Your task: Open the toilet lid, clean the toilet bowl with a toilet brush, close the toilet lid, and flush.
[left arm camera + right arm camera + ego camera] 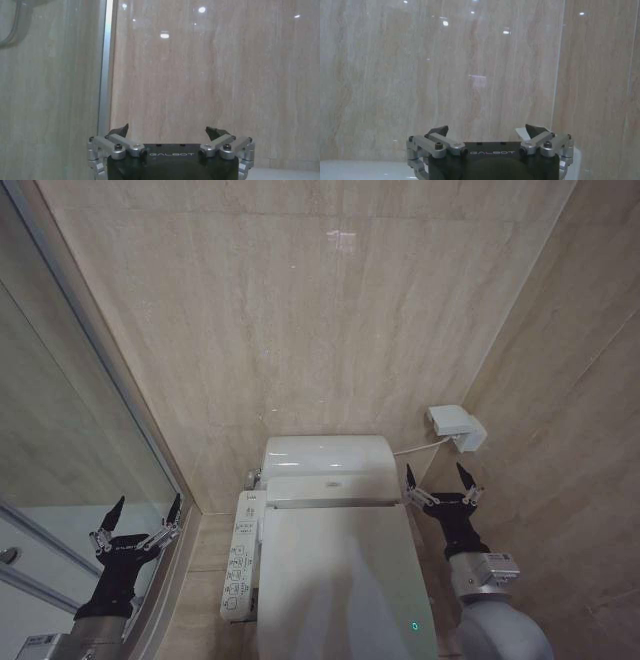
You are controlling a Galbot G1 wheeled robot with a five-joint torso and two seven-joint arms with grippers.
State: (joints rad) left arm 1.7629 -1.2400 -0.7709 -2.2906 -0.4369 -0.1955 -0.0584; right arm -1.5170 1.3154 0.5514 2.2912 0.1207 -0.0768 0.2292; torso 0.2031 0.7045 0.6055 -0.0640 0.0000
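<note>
- The left tool [142, 510] is raised at the left, in front of the glass shower door [60, 430], its two dark fingers spread wide with nothing between them; in the left wrist view the left tool [167, 130] faces the beige tiled wall [210, 75].
- A white button panel [240, 565] runs along the left side of the toilet bowl.
- The toilet lid [340, 580] is down, a glossy white, roughly rectangular cover lying flat in the centre; its long axis runs from the tank [328, 455] at the wall toward the robot.
- A small green light [414, 626] glows at the lid's near right corner.
- The right tool [437, 477] hovers just right of the tank, fingers spread and empty, pointing up at the wall.
- A white wall box [456, 425] with a cable sits above it.
</note>
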